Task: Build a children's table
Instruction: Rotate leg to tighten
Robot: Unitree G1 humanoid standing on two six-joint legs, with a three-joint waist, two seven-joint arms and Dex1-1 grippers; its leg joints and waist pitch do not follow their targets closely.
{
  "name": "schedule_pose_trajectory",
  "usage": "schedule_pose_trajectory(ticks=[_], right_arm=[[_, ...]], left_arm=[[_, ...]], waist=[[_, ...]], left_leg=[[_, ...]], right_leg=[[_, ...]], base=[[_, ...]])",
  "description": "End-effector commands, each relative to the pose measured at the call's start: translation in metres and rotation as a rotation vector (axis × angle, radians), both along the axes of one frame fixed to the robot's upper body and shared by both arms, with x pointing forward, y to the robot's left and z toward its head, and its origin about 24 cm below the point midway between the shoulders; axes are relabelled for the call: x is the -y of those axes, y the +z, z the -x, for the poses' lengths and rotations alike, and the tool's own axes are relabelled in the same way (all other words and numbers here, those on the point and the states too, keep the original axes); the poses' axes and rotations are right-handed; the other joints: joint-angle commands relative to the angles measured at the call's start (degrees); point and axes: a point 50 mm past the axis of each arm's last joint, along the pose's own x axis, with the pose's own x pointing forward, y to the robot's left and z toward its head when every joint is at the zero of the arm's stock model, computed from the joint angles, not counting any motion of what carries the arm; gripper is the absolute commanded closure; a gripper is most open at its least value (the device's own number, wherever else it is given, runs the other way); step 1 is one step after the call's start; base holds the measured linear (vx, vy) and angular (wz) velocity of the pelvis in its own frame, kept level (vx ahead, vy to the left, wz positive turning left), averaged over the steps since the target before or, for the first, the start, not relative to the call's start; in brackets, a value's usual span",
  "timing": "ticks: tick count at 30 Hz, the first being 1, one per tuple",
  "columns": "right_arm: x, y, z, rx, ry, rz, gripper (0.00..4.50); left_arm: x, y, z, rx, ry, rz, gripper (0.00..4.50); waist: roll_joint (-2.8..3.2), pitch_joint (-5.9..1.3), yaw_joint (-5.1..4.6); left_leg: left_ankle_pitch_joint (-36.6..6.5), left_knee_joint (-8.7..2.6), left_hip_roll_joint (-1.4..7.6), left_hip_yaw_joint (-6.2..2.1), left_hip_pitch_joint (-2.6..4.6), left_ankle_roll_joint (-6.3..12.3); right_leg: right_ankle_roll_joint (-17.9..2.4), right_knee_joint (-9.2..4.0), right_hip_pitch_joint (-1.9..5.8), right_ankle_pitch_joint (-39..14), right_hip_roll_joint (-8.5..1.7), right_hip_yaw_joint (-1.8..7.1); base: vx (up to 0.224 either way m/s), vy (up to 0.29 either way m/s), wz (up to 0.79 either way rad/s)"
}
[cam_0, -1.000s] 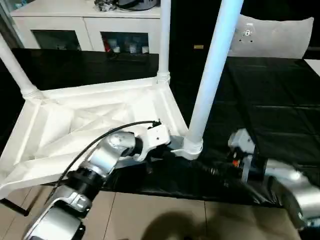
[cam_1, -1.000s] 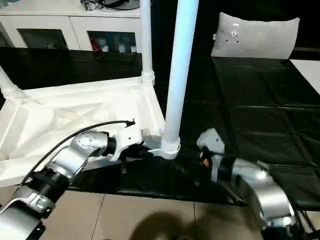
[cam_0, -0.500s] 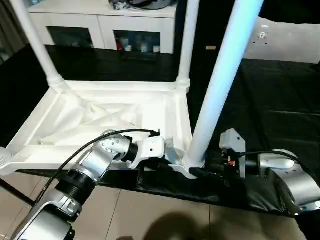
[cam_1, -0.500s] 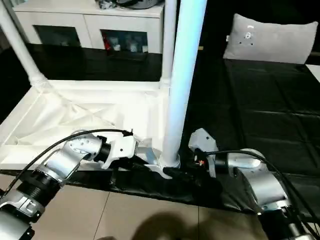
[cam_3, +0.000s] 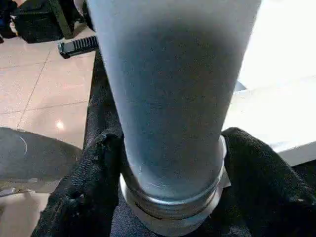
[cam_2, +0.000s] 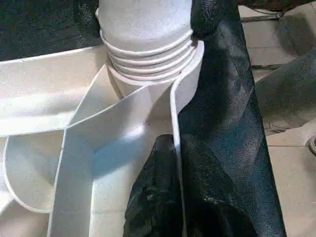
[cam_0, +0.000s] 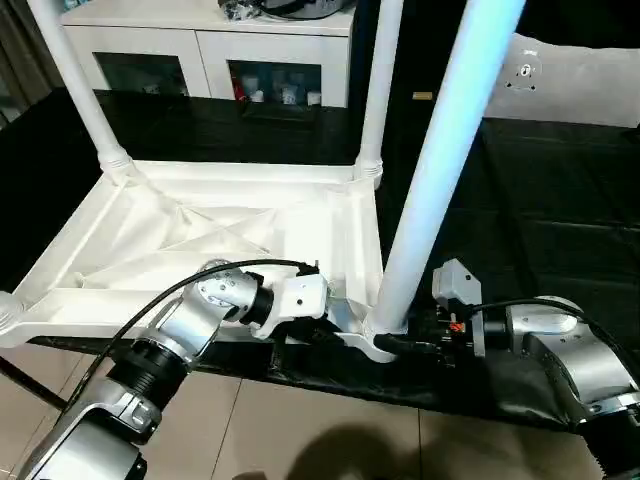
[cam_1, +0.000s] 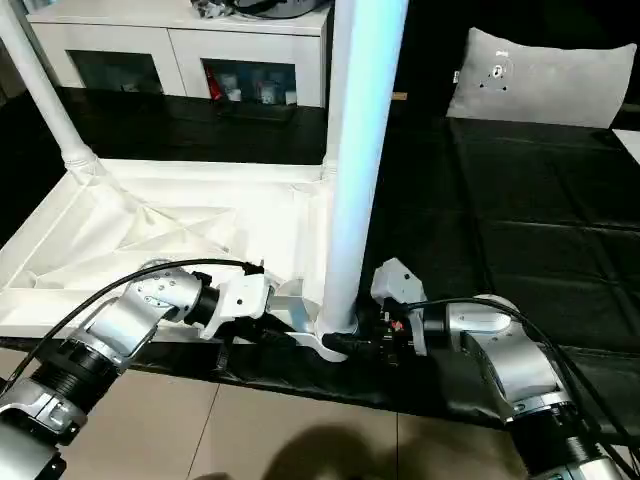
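- We see the children's table (cam_0: 210, 240) lying upside down on a bench (cam_0: 540, 200) draped in black cloth, its X-ribbed underside facing up and its near edge along the bench's front edge.
- Three legs stand upright from its corner sockets: a far-left leg (cam_0: 80, 90), a far-right leg (cam_0: 375, 90), and the near-right leg (cam_0: 440, 170), which rises closest to us and out past the top of the head views.
- At the near-left corner we see a rounded socket (cam_0: 5, 315) at the picture's edge; whether a leg stands in it we cannot tell.
- Our left tool (cam_0: 335, 318) reaches in from the left along the table's near edge, its black fingers closed, pinching the thin white rim wall just beside the near-right socket.
- The left wrist view looks along that rim to the threaded collar (cam_2: 148, 54) where the near-right leg meets its socket, with a black finger (cam_2: 153, 197) on each side of the wall.
- Our right tool (cam_0: 405, 343) comes in from the right at bench level, with its fingers set around the base of the near-right leg.
- In the right wrist view the two black fingers (cam_3: 84, 192) flank the leg's ringed foot (cam_3: 173, 202), touching or nearly touching it; we cannot tell whether they grip it.
- Behind the bench stands a white cabinet (cam_0: 200, 50) with glass doors, and a grey cushion (cam_0: 570, 65) rests at the far right.
- Pale floor tiles (cam_0: 330, 440) show below the bench's front edge.
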Motion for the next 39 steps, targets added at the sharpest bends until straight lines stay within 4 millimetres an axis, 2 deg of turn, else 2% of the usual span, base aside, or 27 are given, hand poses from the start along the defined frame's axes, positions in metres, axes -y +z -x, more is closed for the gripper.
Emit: schedule_pose_trajectory(ticks=[1,2,3,6,9,13,14,15,16,17,18,19,21,22,23,24,25,26,29,30,31,33,34,35,37,38,39], right_arm=[[-0.002,0.001,0.001,-0.006,0.019,-0.007,1.65],[-0.002,0.0,0.001,-0.009,0.019,-0.009,1.67],[-0.002,-0.001,0.002,-0.014,0.017,-0.014,1.74],[-0.006,-0.003,0.005,-0.031,0.0,-0.045,1.78],[-0.019,-0.003,0.01,-0.059,-0.042,-0.099,1.78],[-0.031,-0.009,0.006,-0.062,-0.156,-0.096,1.78],[-0.042,-0.013,0.001,-0.077,-0.273,-0.122,1.79],[-0.047,-0.014,-0.001,-0.09,-0.314,-0.141,1.79],[-0.057,-0.016,-0.003,-0.114,-0.38,-0.18,1.8],[-0.061,-0.015,-0.006,-0.113,-0.416,-0.192,1.8],[-0.063,-0.015,-0.008,-0.111,-0.449,-0.2,1.81],[-0.067,-0.015,-0.014,-0.105,-0.531,-0.21,1.82],[-0.074,-0.015,-0.024,-0.1,-0.657,-0.225,1.83],[-0.078,-0.015,-0.031,-0.091,-0.731,-0.227,1.83],[-0.078,-0.015,-0.031,-0.091,-0.733,-0.227,1.83],[-0.079,-0.014,-0.034,-0.055,-0.765,-0.2,1.83],[-0.079,-0.013,-0.035,-0.045,-0.76,-0.205,1.83],[-0.08,-0.012,-0.035,-0.041,-0.76,-0.208,1.49],[-0.079,-0.007,-0.035,-0.016,-0.764,-0.23,1.49],[-0.079,-0.007,-0.035,-0.013,-0.759,-0.229,1.26],[-0.074,-0.007,-0.033,0.021,-0.717,-0.212,1.08],[-0.067,-0.008,-0.032,0.05,-0.686,-0.194,1.08],[-0.054,-0.009,-0.029,0.089,-0.638,-0.16,1.0],[-0.054,-0.009,-0.029,0.089,-0.638,-0.16,0.84],[-0.043,-0.01,-0.025,0.105,-0.59,-0.126,0.63],[-0.034,-0.01,-0.022,0.114,-0.564,-0.105,0.61],[-0.034,-0.01,-0.022,0.114,-0.564,-0.105,0.61]], left_arm=[[0.003,0.0,0.004,0.003,-0.064,-0.022,4.5],[0.003,0.0,0.004,-0.001,-0.063,-0.02,4.5],[0.004,0.0,0.004,-0.005,-0.059,-0.017,4.5],[0.005,0.0,0.003,-0.019,-0.034,0.0,4.5],[0.011,0.003,0.0,-0.036,0.033,0.047,4.5],[0.019,0.005,-0.005,-0.035,0.113,0.089,4.5],[0.027,0.006,-0.009,-0.019,0.189,0.116,4.5],[0.031,0.005,-0.011,-0.012,0.224,0.126,4.5],[0.038,0.005,-0.015,-0.001,0.295,0.141,4.5],[0.042,0.005,-0.016,-0.003,0.325,0.15,4.5],[0.045,0.006,-0.017,-0.004,0.346,0.159,4.5],[0.053,0.007,-0.018,-0.004,0.395,0.181,4.5],[0.064,0.009,-0.022,0.003,0.472,0.214,4.5],[0.071,0.01,-0.024,0.014,0.527,0.232,4.5],[0.071,0.01,-0.024,0.014,0.529,0.232,4.5],[0.074,0.011,-0.025,0.02,0.547,0.237,4.5],[0.075,0.012,-0.025,0.023,0.543,0.238,4.5],[0.075,0.012,-0.025,0.025,0.541,0.236,4.5],[0.075,0.011,-0.024,0.05,0.522,0.21,4.5],[0.075,0.011,-0.024,0.05,0.521,0.208,4.5],[0.071,0.01,-0.024,0.053,0.511,0.191,4.5],[0.067,0.008,-0.024,0.055,0.507,0.175,4.5],[0.058,0.005,-0.026,0.056,0.503,0.155,4.5],[0.058,0.005,-0.026,0.056,0.503,0.155,4.5],[0.05,0.005,-0.027,0.051,0.487,0.144,4.5],[0.045,0.005,-0.027,0.051,0.466,0.137,4.5],[0.045,0.005,-0.027,0.051,0.466,0.137,4.5]], waist=[[-0.58,-3.85,0.04],[-0.59,-3.85,0.04],[-0.32,-3.86,0.04],[-0.37,-3.88,0.03],[-0.48,-3.83,0.1],[-0.41,-3.42,-0.39],[-0.37,-3.29,-0.61],[-0.23,-3.02,-1.07],[-0.4,-2.93,-1.75],[-0.39,-3.01,-1.94],[-0.41,-2.9,-2.52],[0.12,-2.89,-3.12],[-0.2,-3.01,-3.99],[-0.06,-2.98,-4.53],[-0.02,-3.01,-4.68],[-0.04,-3.02,-4.83],[0.17,-3.23,-5.03],[0.15,-3.28,-5.01],[0.29,-3.59,-4.73],[0.33,-3.62,-4.69],[0.58,-3.71,-4.64],[0.63,-3.89,-4.42],[0.75,-3.91,-4.35],[0.68,-3.97,-4.26],[1.19,-3.93,-3.82],[1.05,-3.85,-3.7],[1.07,-3.82,-3.51]], left_leg=[[-1.97,-4.06,3.52,-0.64,-0.72,6.17],[-1.9,-4.06,3.49,-0.63,-0.74,6.2],[-1.84,-4.03,3.55,-0.67,-0.74,6.18],[-2.14,-4.05,3.51,-0.65,-0.69,6.08],[-1.42,-4.1,3.58,-0.71,-0.73,5.93],[-4.62,-4.36,3.16,-0.48,-0.55,4.31],[-5.74,-4.38,2.92,-0.42,-0.54,3.52],[-7.03,-4.49,2.71,-0.48,-0.43,2.56],[-8.42,-4.42,2.36,-0.54,-0.41,1.58],[-9.05,-4.22,2.14,-0.52,-0.16,1.27],[-9.76,-4.27,2.03,-0.62,-0.31,1.62],[-10.55,-4.38,2.34,-0.72,-0.03,1.57],[-11.3,-4.48,2.36,-1.12,-0.56,1.78],[-11.62,-4.28,2.1,-0.89,-0.08,2.01],[-12.02,-4.19,1.92,-0.9,0.06,2.09],[-11.94,-4.19,1.77,-0.9,-0.09,2.42],[-10.42,-4.46,2.24,-1.14,-0.53,3.27],[-9.84,-4.44,2.27,-1.09,-0.66,3.67],[-6.41,-4.52,2.73,-1.13,-0.83,5.08],[-5.93,-4.5,2.82,-1.13,-0.86,5.28],[-4.61,-4.38,2.86,-1.1,-0.98,5.78],[-3.3,-4.12,2.83,-1.01,-1.15,6.67],[-2.5,-4.04,2.79,-1.03,-1.34,7.33],[-2.21,-3.96,2.7,-0.95,-1.4,7.73],[-1.6,-3.78,2.56,-0.75,-1.37,8.61],[-1.88,-3.85,2.61,-0.77,-1.34,8.62],[-2.62,-3.88,2.62,-0.66,-1.18,8.59]], right_leg=[[-6.22,-3.71,4.34,-14.7,-4.68,4.34],[-6.24,-3.7,4.37,-14.7,-4.67,4.33],[-6.3,-3.72,4.35,-14.4,-4.67,4.33],[-6.41,-3.7,4.36,-14.46,-4.61,4.31],[-6.35,-3.69,4.41,-14.14,-4.66,4.36],[-4.38,-4.75,4.28,-20.46,-4.56,4.06],[-3.21,-5.19,4.25,-22.96,-4.45,3.87],[-2.26,-5.69,4.01,-25.36,-4.24,3.5],[-0.66,-6.31,4.03,-28.18,-4.16,3.02],[0.16,-6.55,3.98,-29.42,-4.2,2.76],[1.36,-6.92,4.09,-30.76,-4.18,2.56],[1.22,-7.19,3.75,-30.61,-4.13,2.47],[1.66,-7.1,4.38,-29.72,-4.2,2.14],[1.45,-7.48,3.78,-30.19,-4.17,2.08],[1.46,-7.58,3.81,-30.79,-4.18,1.95],[1.7,-7.65,3.95,-30.96,-4.16,1.96],[0.98,-7.13,4.24,-28.06,-4.36,2.45],[0.71,-6.99,4.27,-26.96,-4.36,2.64],[-2.02,-5.85,4.3,-21.48,-4.6,3.45],[-2.63,-5.67,4.29,-20.39,-4.64,3.59],[-3.99,-5.18,4.41,-17.48,-4.66,3.76],[-4.92,-4.77,4.55,-14.89,-4.72,3.89],[-5.21,-4.57,4.7,-13.8,-4.68,3.92],[-5.31,-4.54,4.74,-13.49,-4.67,3.93],[-5.42,-4.59,4.56,-14.23,-4.61,3.91],[-5.03,-4.81,4.56,-15.13,-4.56,3.85],[-4.52,-4.94,4.42,-16.51,-4.4,3.86]], base=[[0.0,0.0,0.0],[0.0,0.0,0.0],[0.0,0.0,0.0],[0.0,0.0,0.0],[0.0,0.0,0.0],[0.0,0.0,0.0],[0.0,0.0,0.0],[0.0,0.0,0.0],[0.0,0.0,0.0],[0.0,0.0,0.0],[0.0,0.0,0.0],[0.0,0.0,0.0],[0.0,0.0,0.0],[0.0,0.0,0.0],[0.0,0.0,0.0],[0.0,0.0,0.0],[0.0,0.0,0.0],[0.0,0.0,0.0],[0.0,0.0,0.0],[0.0,0.0,0.0],[0.0,0.0,0.0],[0.0,0.0,0.0],[0.0,0.0,0.0],[0.0,0.0,0.0],[0.0,0.0,0.0],[0.0,0.0,0.0],[0.0,0.0,0.0]])
